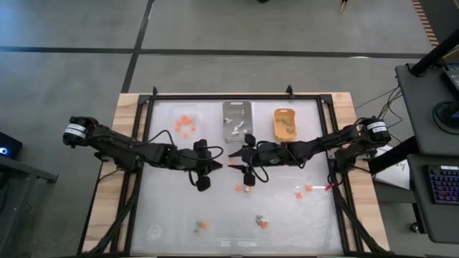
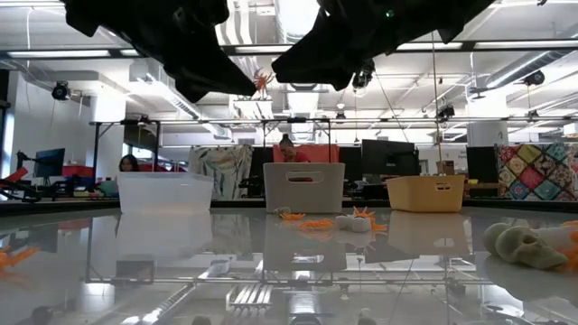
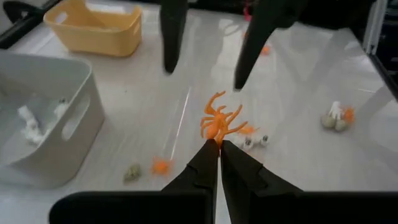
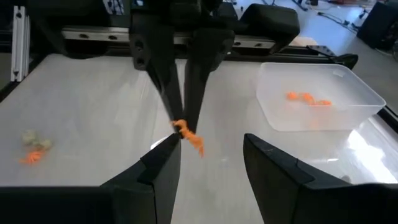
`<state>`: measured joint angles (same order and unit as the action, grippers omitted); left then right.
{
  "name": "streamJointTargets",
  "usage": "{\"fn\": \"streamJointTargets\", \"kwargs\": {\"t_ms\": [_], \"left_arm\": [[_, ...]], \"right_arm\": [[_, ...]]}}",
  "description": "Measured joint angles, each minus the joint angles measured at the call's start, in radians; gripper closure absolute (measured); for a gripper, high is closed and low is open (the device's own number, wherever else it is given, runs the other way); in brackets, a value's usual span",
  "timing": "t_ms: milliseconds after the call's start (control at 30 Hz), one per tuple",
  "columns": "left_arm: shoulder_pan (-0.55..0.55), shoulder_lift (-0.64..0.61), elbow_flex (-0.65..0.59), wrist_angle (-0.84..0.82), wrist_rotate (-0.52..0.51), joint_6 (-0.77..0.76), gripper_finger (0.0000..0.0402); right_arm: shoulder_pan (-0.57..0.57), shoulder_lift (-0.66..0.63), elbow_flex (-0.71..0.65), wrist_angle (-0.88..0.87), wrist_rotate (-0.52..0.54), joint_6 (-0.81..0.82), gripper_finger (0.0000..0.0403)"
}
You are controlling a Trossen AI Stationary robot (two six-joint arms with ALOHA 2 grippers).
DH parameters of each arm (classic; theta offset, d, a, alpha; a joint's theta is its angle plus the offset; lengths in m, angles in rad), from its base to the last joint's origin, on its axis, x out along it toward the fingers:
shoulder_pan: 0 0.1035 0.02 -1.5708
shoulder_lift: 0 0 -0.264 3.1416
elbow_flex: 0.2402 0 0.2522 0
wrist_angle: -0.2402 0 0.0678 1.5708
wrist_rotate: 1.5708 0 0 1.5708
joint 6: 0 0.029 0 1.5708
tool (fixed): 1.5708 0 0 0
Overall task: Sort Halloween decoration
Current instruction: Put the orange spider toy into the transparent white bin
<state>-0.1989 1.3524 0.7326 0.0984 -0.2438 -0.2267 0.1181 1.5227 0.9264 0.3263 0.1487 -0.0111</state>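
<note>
Item — orange spider trinket [image 3: 219, 122], pinched in the closed fingers of the left gripper [image 3: 219, 144] at frame centre above the table, right gripper [image 4: 208, 152] partly open and empty facing it; next move likely calls for carrying it upper-left to the clear tray [image 1: 185, 123] of orange pieces.

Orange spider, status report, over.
Left gripper shut on orange spider, lifted mid-table. Right gripper open, facing it. Clear tray holds orange pieces. Nothing in the way.

Trinkets in the grey tray [image 1: 236, 120] are too small to identify.
</note>
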Motion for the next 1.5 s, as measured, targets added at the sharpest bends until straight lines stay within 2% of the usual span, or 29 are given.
{"fn": "streamJointTargets", "kwargs": {"t_ms": [133,300,467,533,600,700,833,967,1233,1500], "left_arm": [[0.0,-0.002,0.001,-0.012,-0.044,0.003,0.0401],[0.017,-0.058,0.019,-0.179,-0.144,-0.011,0.0401],[0.069,-0.136,0.064,-0.517,-0.306,-0.066,0.0401],[0.114,-0.161,0.081,-0.68,-0.396,-0.114,0.0401],[0.177,-0.178,0.087,-0.805,-0.433,-0.158,0.0401],[0.304,-0.191,0.083,-0.868,-0.409,-0.185,0.0401],[0.476,-0.159,0.071,-0.872,-0.306,-0.161,0.0401],[0.587,-0.111,0.071,-0.866,-0.259,-0.151,0.0401],[0.605,-0.051,0.071,-0.865,-0.253,-0.129,0.0358],[0.599,-0.062,0.071,-0.865,-0.253,-0.148,0.0314]], "right_arm": [[0.0,0.0,0.0,-0.003,0.0,0.0,0.0236],[0.0,-0.01,0.0,-0.003,0.008,0.013,0.0236],[0.001,-0.027,0.008,-0.002,0.008,0.03,0.0236],[0.004,-0.031,0.011,-0.001,0.008,0.029,0.0236],[0.006,-0.031,0.016,-0.001,0.008,0.03,0.0236],[0.007,-0.031,0.017,-0.003,0.008,0.03,0.0236],[0.009,-0.031,0.017,-0.003,0.008,0.038,0.0236],[0.011,-0.031,0.018,-0.008,0.008,0.062,0.0236],[0.008,-0.031,0.018,-0.044,0.008,0.199,0.0236],[0.008,-0.037,0.018,-0.107,0.008,0.348,0.0236]]}}
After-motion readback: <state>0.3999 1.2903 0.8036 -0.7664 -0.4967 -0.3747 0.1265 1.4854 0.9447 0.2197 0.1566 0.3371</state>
